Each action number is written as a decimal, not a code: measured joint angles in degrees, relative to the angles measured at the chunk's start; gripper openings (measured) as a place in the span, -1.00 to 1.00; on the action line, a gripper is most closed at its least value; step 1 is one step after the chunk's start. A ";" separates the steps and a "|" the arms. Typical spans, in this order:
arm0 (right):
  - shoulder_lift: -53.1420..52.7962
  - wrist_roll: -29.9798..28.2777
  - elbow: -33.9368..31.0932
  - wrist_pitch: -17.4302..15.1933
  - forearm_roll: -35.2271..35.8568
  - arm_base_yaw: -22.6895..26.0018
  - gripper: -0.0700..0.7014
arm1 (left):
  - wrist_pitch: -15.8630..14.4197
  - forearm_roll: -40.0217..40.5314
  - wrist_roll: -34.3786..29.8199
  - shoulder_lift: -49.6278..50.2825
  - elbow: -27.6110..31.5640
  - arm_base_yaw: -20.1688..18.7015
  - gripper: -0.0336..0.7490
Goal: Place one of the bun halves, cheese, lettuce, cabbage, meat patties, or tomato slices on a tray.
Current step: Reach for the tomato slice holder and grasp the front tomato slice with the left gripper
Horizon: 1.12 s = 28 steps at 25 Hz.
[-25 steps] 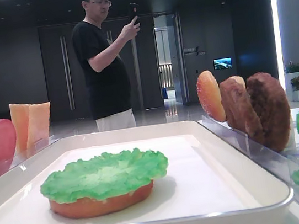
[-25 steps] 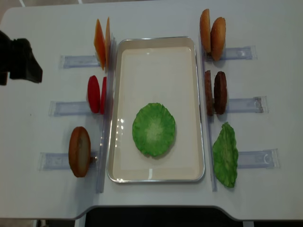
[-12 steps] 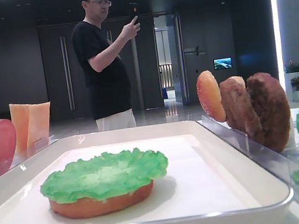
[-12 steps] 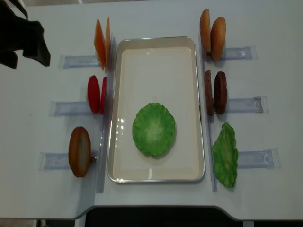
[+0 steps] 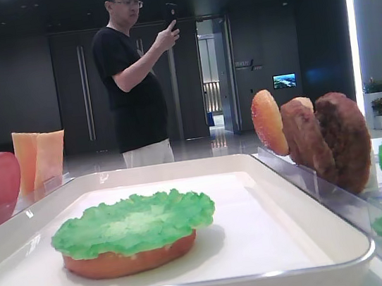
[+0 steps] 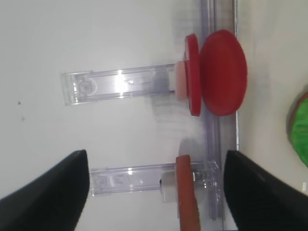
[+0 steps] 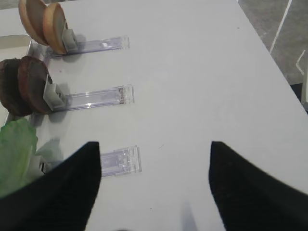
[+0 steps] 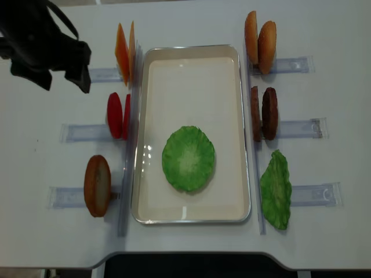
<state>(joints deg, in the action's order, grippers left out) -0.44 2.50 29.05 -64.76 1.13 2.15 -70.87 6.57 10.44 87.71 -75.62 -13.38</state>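
One white tray holds a lettuce leaf on a bun half. The left gripper hovers wide open and empty near two upright tomato slices (racked left of the tray). Closing off-centre could topple a slice or catch its clear holder.
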 joint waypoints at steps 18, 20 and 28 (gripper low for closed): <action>0.00 0.00 0.00 0.00 0.06 0.00 0.37 | 0.31 2.04 10.01 4.88 -1.01 -9.81 0.80; 0.00 0.00 0.00 0.00 0.06 0.00 0.37 | 0.31 2.04 10.01 4.88 -1.01 -9.81 0.80; 0.00 0.00 0.00 0.00 0.06 0.00 0.37 | 0.31 1.98 10.46 4.88 -1.01 -9.81 0.80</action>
<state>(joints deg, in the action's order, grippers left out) -0.44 2.50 29.05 -64.76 1.19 2.15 -70.55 8.55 20.90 92.60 -76.63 -23.20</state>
